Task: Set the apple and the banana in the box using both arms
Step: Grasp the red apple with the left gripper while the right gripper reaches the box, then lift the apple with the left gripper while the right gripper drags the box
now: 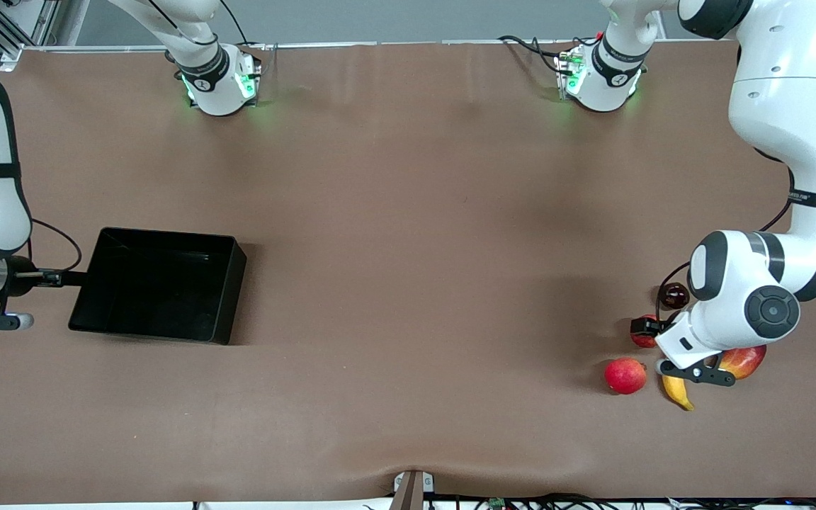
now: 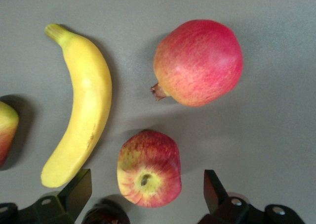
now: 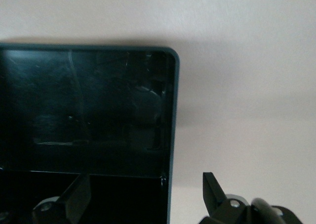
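The apple (image 2: 149, 168) lies on the table between the open fingers of my left gripper (image 2: 145, 193), stem dimple up, untouched. In the front view the left gripper (image 1: 652, 331) hangs over the apple (image 1: 642, 341) and half hides it. The banana (image 2: 79, 105) lies beside the apple; in the front view only the banana's end (image 1: 678, 392) shows. The black box (image 1: 160, 283) sits toward the right arm's end. My right gripper (image 1: 52, 278) is open and empty at the box's end wall; in the right wrist view its fingers (image 3: 213, 192) straddle the wall (image 3: 171, 135).
A pinkish-red round fruit (image 1: 625, 375) lies beside the apple, nearer the front camera; it also shows in the left wrist view (image 2: 198, 62). A red-yellow mango (image 1: 742, 361) and a dark round fruit (image 1: 673, 295) flank the left gripper.
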{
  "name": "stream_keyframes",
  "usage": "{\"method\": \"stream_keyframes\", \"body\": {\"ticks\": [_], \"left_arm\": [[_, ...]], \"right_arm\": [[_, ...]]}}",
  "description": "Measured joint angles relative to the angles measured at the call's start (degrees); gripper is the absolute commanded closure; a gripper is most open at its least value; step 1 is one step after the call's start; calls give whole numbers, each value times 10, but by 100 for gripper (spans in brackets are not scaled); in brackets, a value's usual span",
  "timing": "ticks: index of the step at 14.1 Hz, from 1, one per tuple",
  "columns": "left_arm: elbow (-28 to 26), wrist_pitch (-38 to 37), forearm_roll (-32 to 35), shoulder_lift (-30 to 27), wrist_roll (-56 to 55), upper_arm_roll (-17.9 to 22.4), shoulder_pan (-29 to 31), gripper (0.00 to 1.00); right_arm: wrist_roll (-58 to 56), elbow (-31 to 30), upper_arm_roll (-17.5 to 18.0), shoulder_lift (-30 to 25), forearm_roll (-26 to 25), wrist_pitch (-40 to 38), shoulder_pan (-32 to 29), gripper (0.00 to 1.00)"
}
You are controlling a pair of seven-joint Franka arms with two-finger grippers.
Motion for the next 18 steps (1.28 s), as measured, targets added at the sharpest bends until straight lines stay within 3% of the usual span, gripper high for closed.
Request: {"method": "stream_keyframes", "body": {"ticks": [1,2,3,5,7,9,10,11,13,14,15,18], "left_arm": [[-6,9,-1,2,0,0,1,0],[-12,17,-1,3,0,0,3,0],[-17,22,-1,5,0,0,5,0],[-26,28,-1,6,0,0,9,0],[-35,32,-1,6,0,0,9,0],[-38,36,-1,6,0,0,9,0],[-40,38,-1,6,0,0,9,0],[-41,39,-1,7,0,0,9,10],[-42,41,-1,10,0,0,9,61],[-43,41,-1,10,0,0,9,92],[-43,41,-1,11,0,0,9,100],[-41,42,-1,10,0,-2,4,100]], "right_arm": [[-1,-16,0,0,0,19,-3,0],[-2,-31,0,0,0,39,-6,7],[-6,-45,0,0,-1,53,-9,24],[-16,-68,0,0,-1,61,-12,46],[-23,-90,0,0,-1,88,-12,50],[-49,-106,-1,1,-1,128,-18,88],[-65,-111,-1,2,-1,133,-26,100],[-77,-117,-1,3,-1,134,-33,100],[-83,-124,1,4,-1,132,-37,100],[-83,-124,4,4,-1,126,-37,100],[-80,-123,6,4,-1,121,-36,100],[-85,-122,13,0,-1,93,-25,100]]}}
